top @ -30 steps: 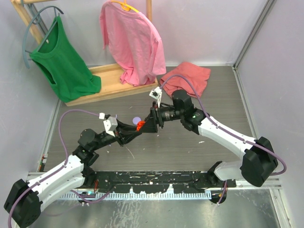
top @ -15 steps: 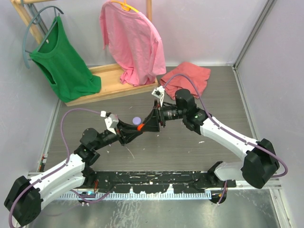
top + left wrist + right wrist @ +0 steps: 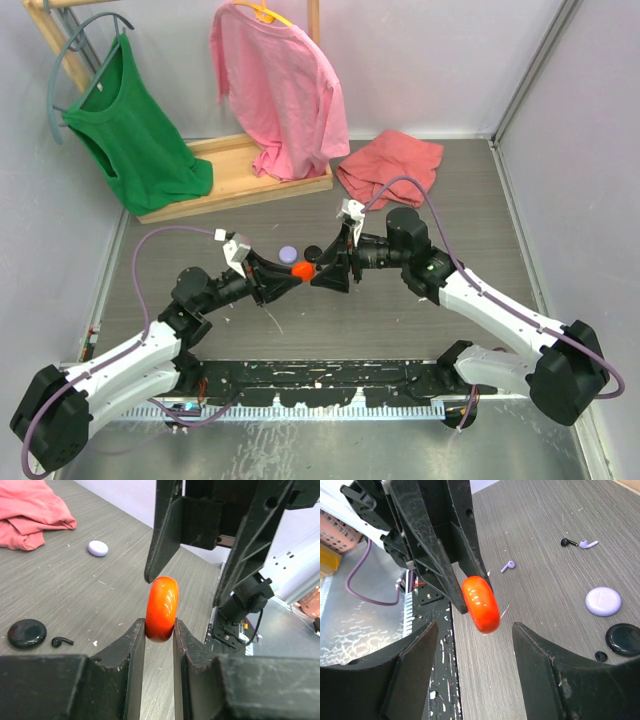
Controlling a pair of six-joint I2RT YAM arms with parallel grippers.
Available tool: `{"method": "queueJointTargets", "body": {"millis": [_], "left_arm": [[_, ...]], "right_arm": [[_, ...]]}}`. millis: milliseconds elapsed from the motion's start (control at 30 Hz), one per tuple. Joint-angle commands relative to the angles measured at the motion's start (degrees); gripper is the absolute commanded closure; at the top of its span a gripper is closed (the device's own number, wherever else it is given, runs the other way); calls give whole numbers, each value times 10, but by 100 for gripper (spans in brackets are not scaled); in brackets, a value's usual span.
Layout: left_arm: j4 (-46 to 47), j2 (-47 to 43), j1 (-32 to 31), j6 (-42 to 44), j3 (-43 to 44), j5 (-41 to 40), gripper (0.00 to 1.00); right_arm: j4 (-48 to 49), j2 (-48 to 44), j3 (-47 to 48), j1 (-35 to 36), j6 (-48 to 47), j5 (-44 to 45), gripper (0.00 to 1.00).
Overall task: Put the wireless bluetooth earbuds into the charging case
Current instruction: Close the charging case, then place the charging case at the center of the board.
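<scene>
A glossy red-orange round charging case (image 3: 161,608) is shut and pinched edge-on between the fingers of my left gripper (image 3: 159,627), held above the table (image 3: 400,310). My right gripper (image 3: 475,635) is open, its fingers (image 3: 415,665) on either side of the case (image 3: 481,604) without touching it. In the top view the two grippers meet at the case (image 3: 300,270). On the table lie a lavender earbud (image 3: 507,566), a second lavender earbud (image 3: 588,543) and a black earbud (image 3: 566,542). A black earbud (image 3: 62,641) shows in the left wrist view. No red-orange earbud is in view.
A lavender round case (image 3: 603,601) and a black round case (image 3: 625,638) lie shut on the table. A red cloth (image 3: 392,165) lies at the back. A wooden rack (image 3: 235,185) holds a green shirt (image 3: 135,135) and a pink shirt (image 3: 280,90).
My right arm has drawn back to the right. My left gripper has barely moved, still holding the red-orange case.
</scene>
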Motion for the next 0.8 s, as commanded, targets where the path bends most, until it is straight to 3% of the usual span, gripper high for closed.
{"method": "queueJointTargets", "body": {"millis": [0,433,767], "left_arm": [[40,-11,1,-21,33,37,100],[53,24,1,-43,61,85,99],[52,40,0,-45,67,93,95]], "right_arm": [[36,3,-2,-1,-44,-15,35],[84,31,-3,-1,-24,-85,46],[61,42,8,-1,-26,-100,70]]}}
